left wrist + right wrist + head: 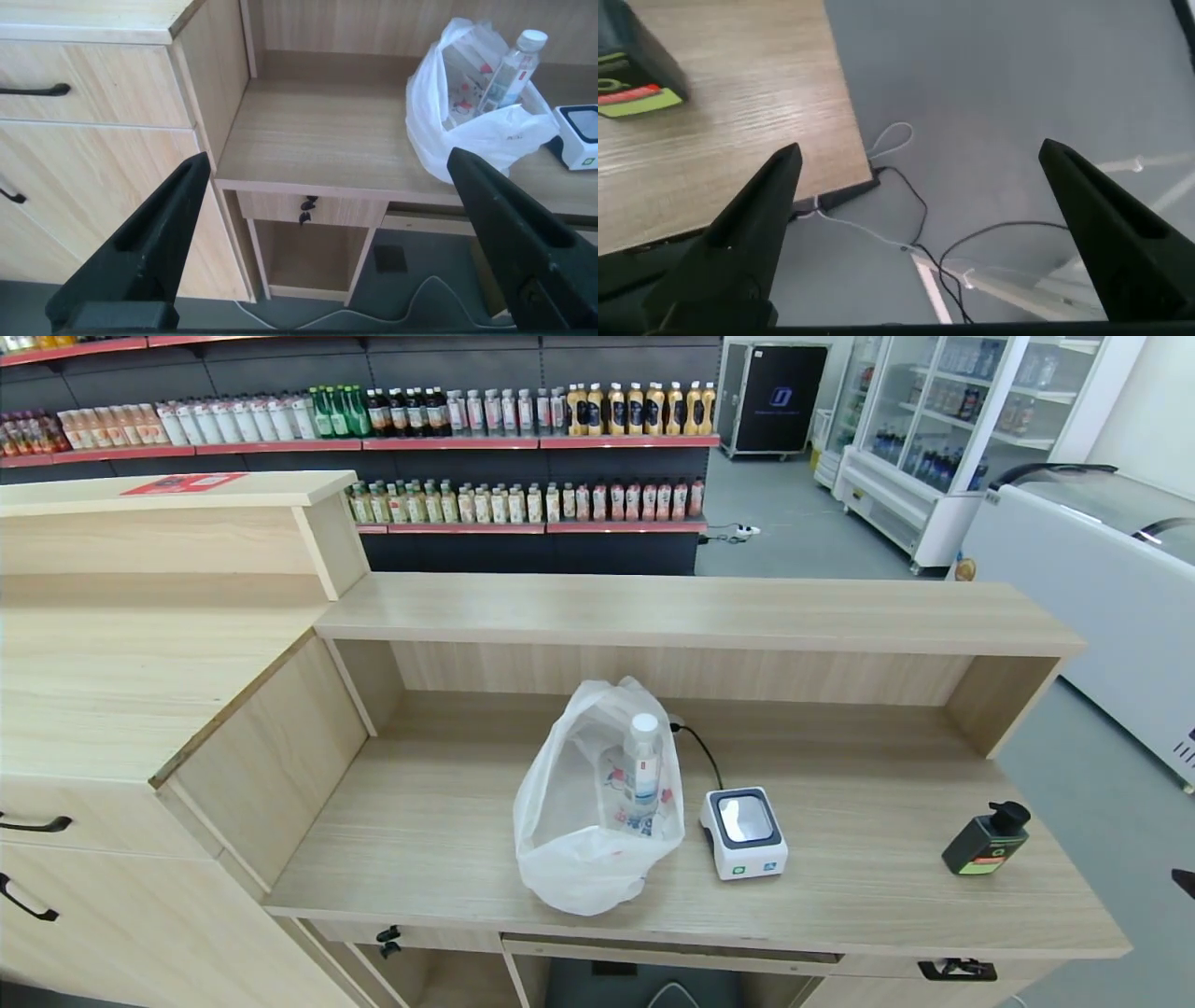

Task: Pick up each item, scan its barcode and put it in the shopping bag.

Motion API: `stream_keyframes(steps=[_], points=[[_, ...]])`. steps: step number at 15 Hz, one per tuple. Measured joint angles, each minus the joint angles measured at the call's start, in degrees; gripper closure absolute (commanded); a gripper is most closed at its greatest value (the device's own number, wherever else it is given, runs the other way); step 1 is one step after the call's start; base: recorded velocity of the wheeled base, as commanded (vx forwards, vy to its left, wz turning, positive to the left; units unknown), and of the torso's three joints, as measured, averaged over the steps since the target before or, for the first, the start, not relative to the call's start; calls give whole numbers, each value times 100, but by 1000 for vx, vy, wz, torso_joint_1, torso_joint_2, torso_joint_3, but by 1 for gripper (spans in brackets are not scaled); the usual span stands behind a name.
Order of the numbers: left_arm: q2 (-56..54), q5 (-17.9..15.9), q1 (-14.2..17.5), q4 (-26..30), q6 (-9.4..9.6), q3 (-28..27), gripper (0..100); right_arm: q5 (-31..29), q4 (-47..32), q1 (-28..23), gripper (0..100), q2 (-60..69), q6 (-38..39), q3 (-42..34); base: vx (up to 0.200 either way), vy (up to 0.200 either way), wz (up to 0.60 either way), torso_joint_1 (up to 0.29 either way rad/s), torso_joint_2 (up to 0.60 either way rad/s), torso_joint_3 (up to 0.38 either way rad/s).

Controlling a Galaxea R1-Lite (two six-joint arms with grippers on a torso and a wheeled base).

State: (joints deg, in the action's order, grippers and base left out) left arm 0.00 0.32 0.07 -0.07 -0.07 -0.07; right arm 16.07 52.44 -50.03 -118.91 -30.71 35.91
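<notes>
Shelves (523,443) of drinks line the shop behind a wooden counter (448,840). On it a white shopping bag (569,868) holds an upright clear bottle (643,761), just beside a scanner (743,831). A dark pump bottle (985,840) with a green-and-red label, its print unreadable, stands well apart to the right. The left end effector (329,157) and right end effector (920,147) gape wide, holding nothing.

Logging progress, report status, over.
Left claw, right claw open, empty. Clear bottle in shopping bag; dark pump bottle on counter, right of scanner. Path clear.
</notes>
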Motion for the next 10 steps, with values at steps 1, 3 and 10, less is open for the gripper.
stream_keyframes(steps=[1,3,10], points=[[0,0,0,0,0,0,0,172,11,91,0,-83,4,74,0,0,0,0,0,0],[0,0,0,0,-2,0,0,457,166,243,0,-236,4,143,0,0,0,0,0,0],[0,0,0,0,0,0,0,870,497,690,0,-763,-30,284,0,0,0,0,0,0]])
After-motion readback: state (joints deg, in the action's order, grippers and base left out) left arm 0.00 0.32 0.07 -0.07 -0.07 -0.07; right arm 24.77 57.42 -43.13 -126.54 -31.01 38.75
